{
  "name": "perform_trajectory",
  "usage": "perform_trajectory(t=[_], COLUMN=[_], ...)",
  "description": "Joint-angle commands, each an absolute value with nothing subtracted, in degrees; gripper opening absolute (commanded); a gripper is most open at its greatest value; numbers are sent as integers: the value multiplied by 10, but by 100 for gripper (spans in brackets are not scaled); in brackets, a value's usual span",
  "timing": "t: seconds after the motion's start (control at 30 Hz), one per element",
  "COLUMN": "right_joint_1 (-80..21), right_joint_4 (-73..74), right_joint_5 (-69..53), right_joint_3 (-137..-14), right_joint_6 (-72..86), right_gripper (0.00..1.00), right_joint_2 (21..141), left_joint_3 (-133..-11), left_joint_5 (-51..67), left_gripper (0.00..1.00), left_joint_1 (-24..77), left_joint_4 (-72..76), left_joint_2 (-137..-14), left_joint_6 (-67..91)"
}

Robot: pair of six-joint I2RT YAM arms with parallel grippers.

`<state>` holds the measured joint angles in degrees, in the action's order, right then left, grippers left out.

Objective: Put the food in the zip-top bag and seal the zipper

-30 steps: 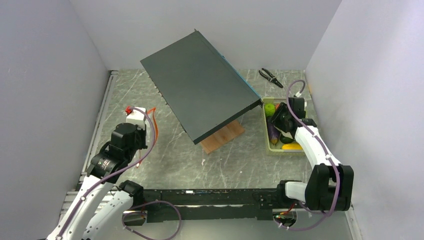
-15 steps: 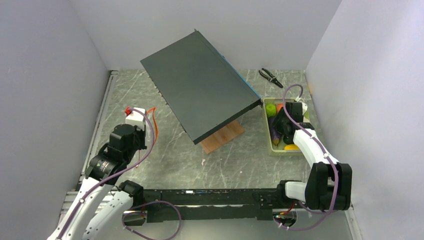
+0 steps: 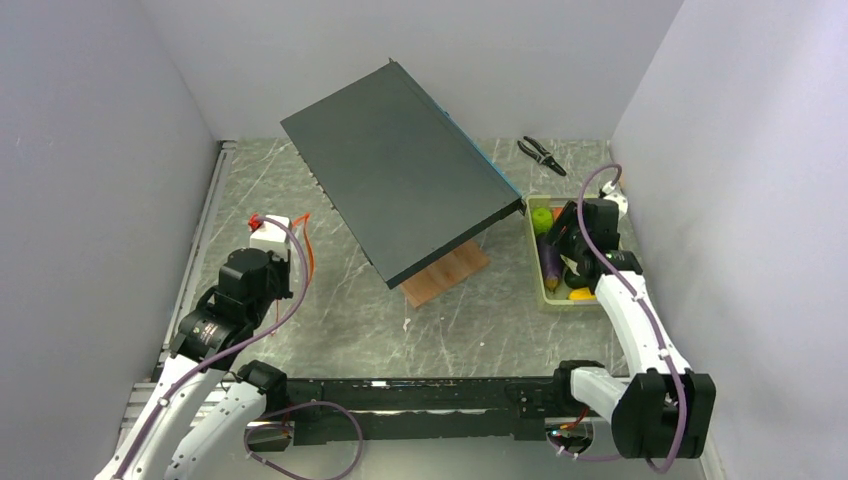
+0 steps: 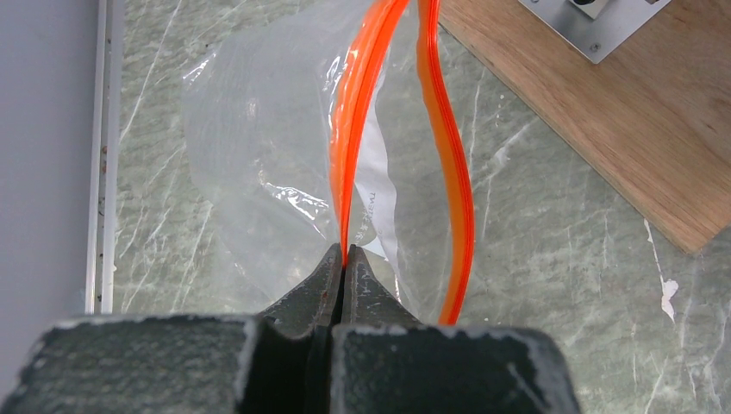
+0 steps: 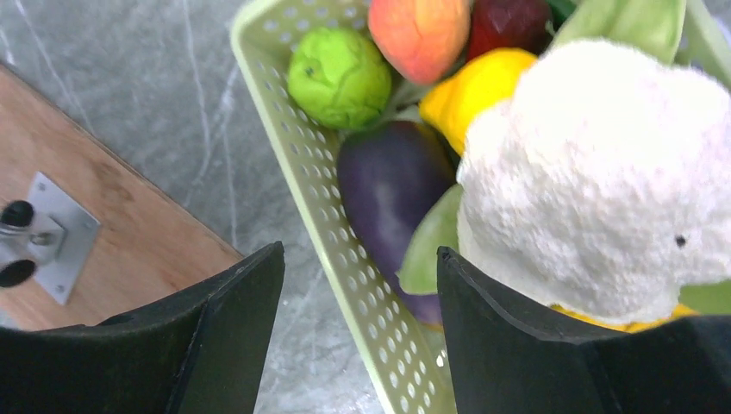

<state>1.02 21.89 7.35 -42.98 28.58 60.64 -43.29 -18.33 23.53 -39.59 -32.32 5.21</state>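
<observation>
The clear zip-top bag [image 4: 250, 147] is held up above the marble table with its mouth open. The two sides of the orange-red zipper [image 4: 358, 103] stand apart. My left gripper [image 4: 345, 252] is shut on the left zipper strip at its near end. The food sits in a pale green tray [image 5: 319, 198]: lime [image 5: 339, 76], orange [image 5: 420, 34], eggplant [image 5: 392, 185], a yellow piece [image 5: 478, 82], a red piece [image 5: 509, 21] and cauliflower [image 5: 595, 172]. My right gripper [image 5: 360, 250] is open and empty, straddling the tray's left wall above the eggplant. It shows in the top view [image 3: 562, 250] over the tray [image 3: 534, 262].
A big dark panel [image 3: 400, 185] stands tilted on a wooden block [image 3: 445, 272] in the middle of the table. Black pliers [image 3: 541, 154] lie at the back right. The wooden board [image 4: 603, 112] is just right of the bag. Walls close in on both sides.
My right arm has shifted over the tray, the wrist ending slightly farther right and higher, with the gripper open. My left arm and the bag have not moved.
</observation>
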Motion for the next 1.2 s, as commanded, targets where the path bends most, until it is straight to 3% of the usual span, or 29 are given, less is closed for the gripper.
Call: perform_trajectory(t=[0.0, 0.2, 0.47, 0.7, 0.9, 1.17], right_joint_1=[10, 11, 11, 6, 4, 3], right_joint_4=[196, 195, 259, 276, 272, 263], right_joint_5=[78, 60, 117, 85, 91, 110], right_joint_3=[-483, -537, -575, -559, -533, -519], right_joint_6=[278, 249, 228, 225, 223, 231], right_gripper=[67, 69, 61, 68, 81, 82], right_joint_2=[637, 763, 855, 871, 865, 895], left_joint_3=[-431, -430, -431, -429, -428, -429], left_joint_5=[-194, -195, -188, -185, -184, -185], left_gripper=[0, 0, 0, 0, 0, 0], left_joint_1=[234, 234, 234, 234, 234, 234], left_joint_4=[-374, -372, -370, -367, -367, -368], left_joint_2=[-318, -314, -322, -319, -322, -326], left_joint_6=[55, 55, 54, 53, 53, 53])
